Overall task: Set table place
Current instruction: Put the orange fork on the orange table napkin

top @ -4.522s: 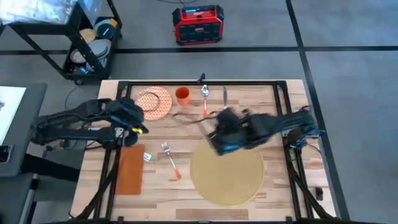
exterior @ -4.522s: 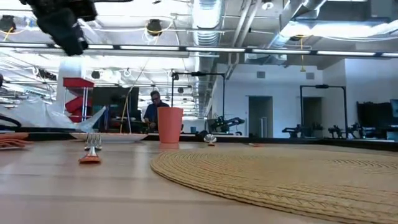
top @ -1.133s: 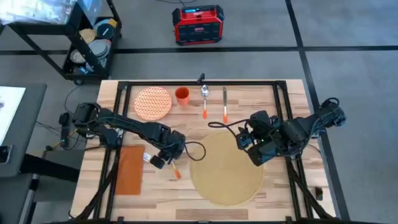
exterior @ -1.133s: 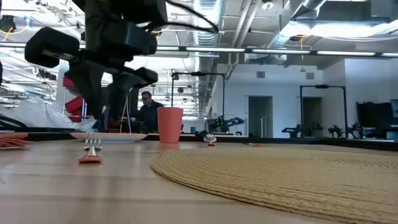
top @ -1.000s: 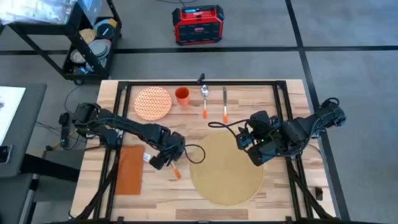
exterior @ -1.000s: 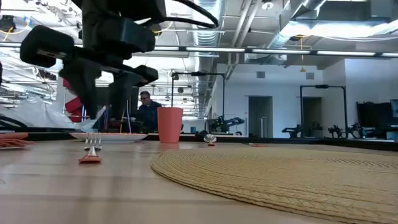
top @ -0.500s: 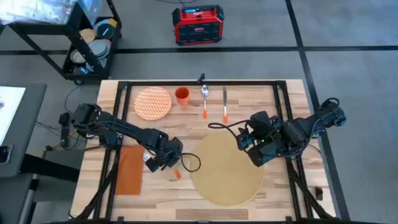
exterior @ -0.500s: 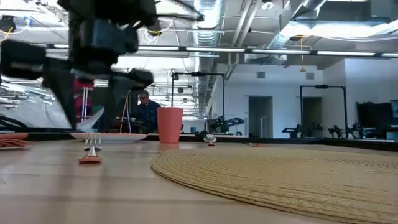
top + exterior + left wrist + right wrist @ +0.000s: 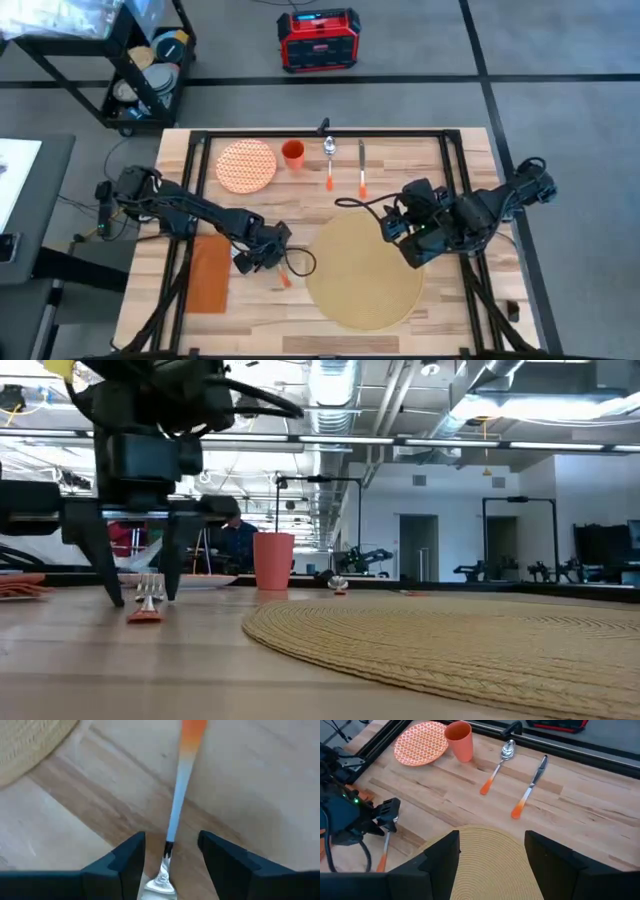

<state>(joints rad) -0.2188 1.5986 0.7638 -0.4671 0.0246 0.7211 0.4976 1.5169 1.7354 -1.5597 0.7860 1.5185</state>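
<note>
A fork (image 9: 276,266) with an orange handle end lies flat on the wooden table (image 9: 440,160), left of the round tan placemat (image 9: 365,272). My left gripper (image 9: 170,854) is open and lowered over the fork (image 9: 178,802). Its two fingers stand on either side of the fork's neck, just behind the tines, with a gap on each side. In the low view its fingertips (image 9: 112,592) reach down close to the tabletop beside the fork (image 9: 147,603). My right gripper (image 9: 403,232) hangs open above the placemat's (image 9: 485,865) right part.
At the table's far side lie an orange-and-white patterned plate (image 9: 246,165), an orange cup (image 9: 293,153), a spoon (image 9: 329,160) and a knife (image 9: 361,168). An orange napkin (image 9: 208,272) lies left of the fork. A red box (image 9: 318,38) and a cart (image 9: 140,70) stand on the floor beyond.
My left gripper has gone down toward the table and a little toward its left and near edges. It now stands with its fingers on either side of the fork. The fork and the placemat have stayed where they were.
</note>
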